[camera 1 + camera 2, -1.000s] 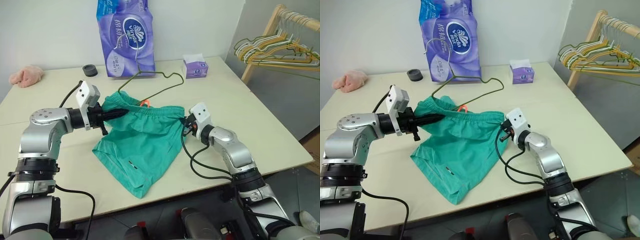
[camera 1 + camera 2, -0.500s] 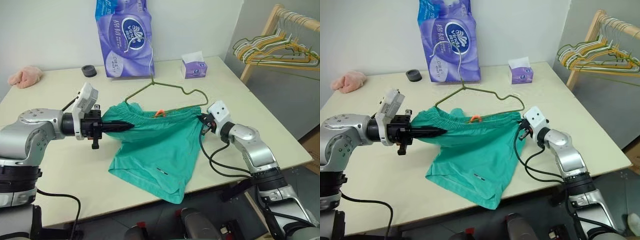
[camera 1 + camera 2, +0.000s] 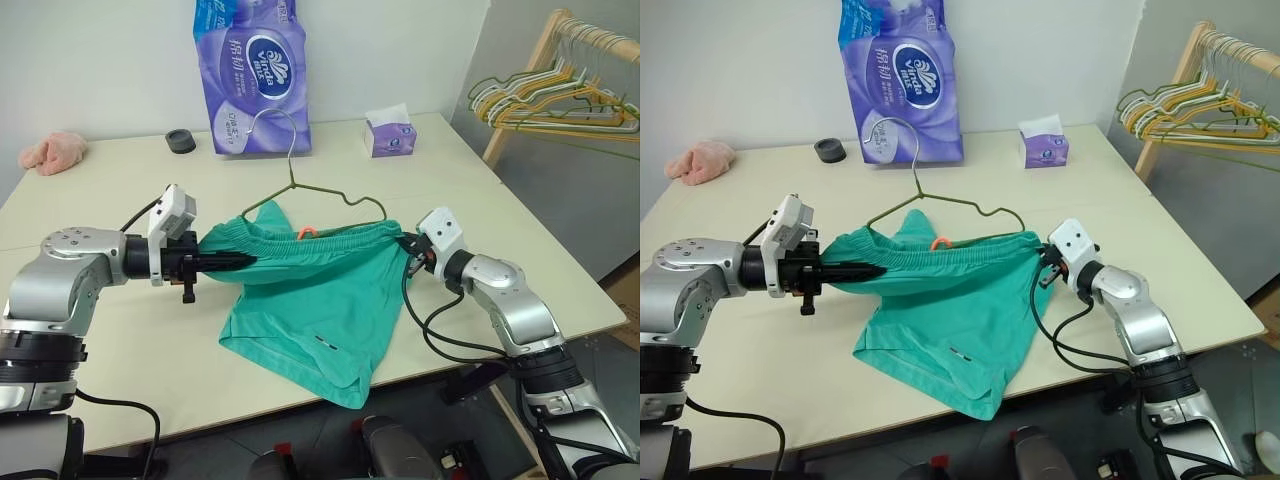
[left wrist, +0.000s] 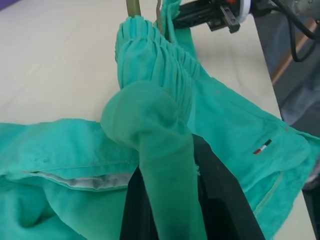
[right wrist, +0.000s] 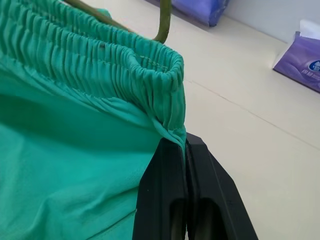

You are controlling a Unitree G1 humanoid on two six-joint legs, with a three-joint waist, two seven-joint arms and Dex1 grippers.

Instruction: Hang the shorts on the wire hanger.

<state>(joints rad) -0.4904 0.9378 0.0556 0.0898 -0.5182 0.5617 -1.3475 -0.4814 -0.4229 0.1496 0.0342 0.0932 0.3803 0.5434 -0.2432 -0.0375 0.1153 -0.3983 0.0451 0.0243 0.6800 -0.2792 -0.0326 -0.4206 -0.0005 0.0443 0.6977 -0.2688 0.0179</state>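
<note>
The teal-green shorts (image 3: pixel 310 295) hang stretched by the waistband between my two grippers, with the legs drooping onto the table (image 3: pixel 120 200). My left gripper (image 3: pixel 248 261) is shut on the left end of the waistband, and fabric wraps over its fingers (image 4: pixel 220 200). At the other end, my right gripper (image 3: pixel 407 243) is shut on the waistband, its fingers (image 5: pixel 167 200) pinching the gathered elastic. The olive-green wire hanger (image 3: pixel 292 183) rises out of the waistband with its hook upright. Its lower part is hidden inside the shorts. A small orange bit (image 3: pixel 306 232) shows at the waistband.
A tall purple tissue pack (image 3: pixel 250 75) stands at the back, with a small purple tissue box (image 3: pixel 388 132) to its right and a black round thing (image 3: pixel 181 141) to its left. A pink cloth lump (image 3: pixel 52 152) lies far left. A wooden rack of hangers (image 3: pixel 560 95) stands right of the table.
My right gripper has pulled the waistband to the right and the left has drawn back, stretching it wider. The hanger has swung from leaning left to standing upright.
</note>
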